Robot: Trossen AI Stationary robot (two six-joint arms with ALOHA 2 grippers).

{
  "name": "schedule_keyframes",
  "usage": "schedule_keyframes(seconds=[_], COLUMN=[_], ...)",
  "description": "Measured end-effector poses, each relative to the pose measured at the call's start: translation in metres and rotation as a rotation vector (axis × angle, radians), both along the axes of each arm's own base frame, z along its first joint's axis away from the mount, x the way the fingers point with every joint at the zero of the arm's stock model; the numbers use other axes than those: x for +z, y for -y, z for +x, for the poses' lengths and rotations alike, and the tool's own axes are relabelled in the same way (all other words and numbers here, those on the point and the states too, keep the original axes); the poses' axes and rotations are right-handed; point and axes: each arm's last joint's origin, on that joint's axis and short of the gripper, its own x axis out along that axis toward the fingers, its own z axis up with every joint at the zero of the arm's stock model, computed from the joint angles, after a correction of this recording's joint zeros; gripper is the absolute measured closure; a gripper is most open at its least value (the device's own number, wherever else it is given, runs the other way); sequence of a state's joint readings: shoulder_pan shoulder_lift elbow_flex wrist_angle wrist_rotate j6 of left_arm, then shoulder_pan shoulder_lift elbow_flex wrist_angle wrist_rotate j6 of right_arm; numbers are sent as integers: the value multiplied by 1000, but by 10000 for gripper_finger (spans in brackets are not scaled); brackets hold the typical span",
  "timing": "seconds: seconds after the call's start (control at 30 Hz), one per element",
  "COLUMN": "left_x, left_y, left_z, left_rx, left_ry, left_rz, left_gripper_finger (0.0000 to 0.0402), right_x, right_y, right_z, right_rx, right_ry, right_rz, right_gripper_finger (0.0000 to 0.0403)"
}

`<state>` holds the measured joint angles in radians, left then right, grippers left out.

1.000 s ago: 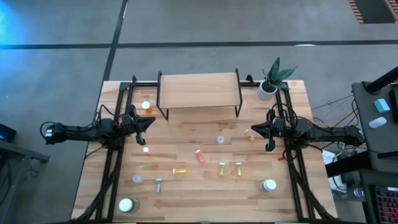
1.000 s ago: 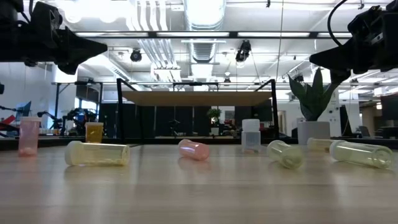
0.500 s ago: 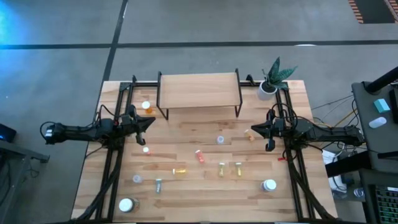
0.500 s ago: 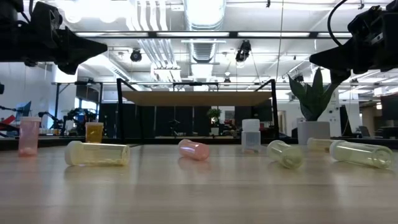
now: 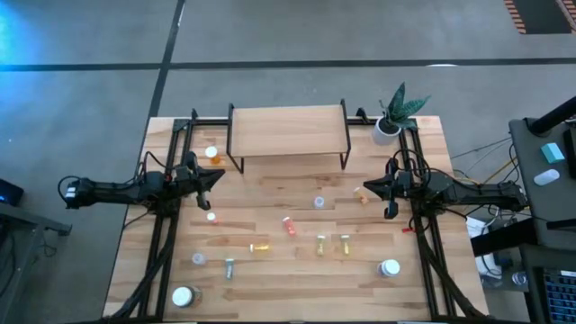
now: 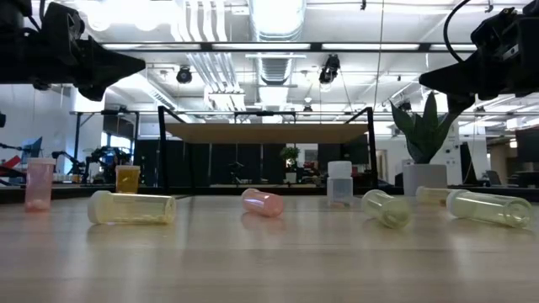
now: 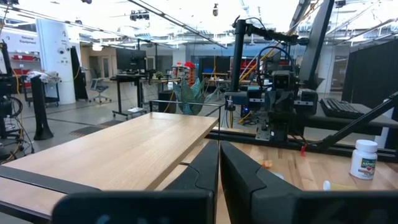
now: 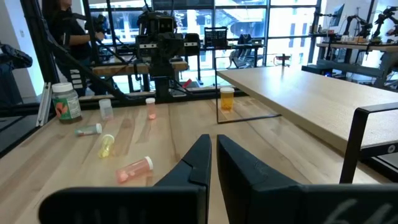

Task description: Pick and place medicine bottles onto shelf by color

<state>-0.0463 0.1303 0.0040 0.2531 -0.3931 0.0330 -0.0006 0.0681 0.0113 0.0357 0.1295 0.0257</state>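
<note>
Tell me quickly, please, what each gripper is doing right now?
Left gripper: fingers closed, holding nothing, raised over the table's left side.
Right gripper: fingers closed, holding nothing, raised over the right side.

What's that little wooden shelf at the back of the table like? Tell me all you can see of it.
The shelf is a light-wood rectangular board on thin black metal legs, standing upright at the table's far edge, midway between the two arms. Its top is bare: no bottles on it yet. A potted plant stands off its right end, an orange bottle near its left legs, neither touching it. Nothing grips it.
</note>
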Motion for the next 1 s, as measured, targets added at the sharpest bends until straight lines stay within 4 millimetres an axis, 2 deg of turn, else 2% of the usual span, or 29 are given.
schedule_keyframes(seconds=[0.37, 0.47, 0.6, 0.83, 0.93, 1.0], left_x=[4, 20, 36, 84, 93, 93], left_y=[0, 0, -1, -2, -1, 0], left_z=[0, -1, -2, -4, -2, 0], left_rx=[-5, -7, 26, 78, 86, 76], left_ry=[-10, -31, -175, -341, -446, -528], left_rz=[-30, -57, -114, -159, -226, -287], left_gripper_finger=[402, 402, 402, 401, 386, 362], right_x=[0, 0, 0, 0, 0, 0], right_y=[0, 0, 0, 0, 0, 0], right_z=[0, 0, 0, 0, 0, 0], right_rx=[0, 0, 0, 0, 0, 0], right_ry=[0, 0, 0, 0, -1, 0], right_rz=[0, 0, 0, 0, 0, 0], right_gripper_finger=[385, 385, 385, 385, 385, 385])
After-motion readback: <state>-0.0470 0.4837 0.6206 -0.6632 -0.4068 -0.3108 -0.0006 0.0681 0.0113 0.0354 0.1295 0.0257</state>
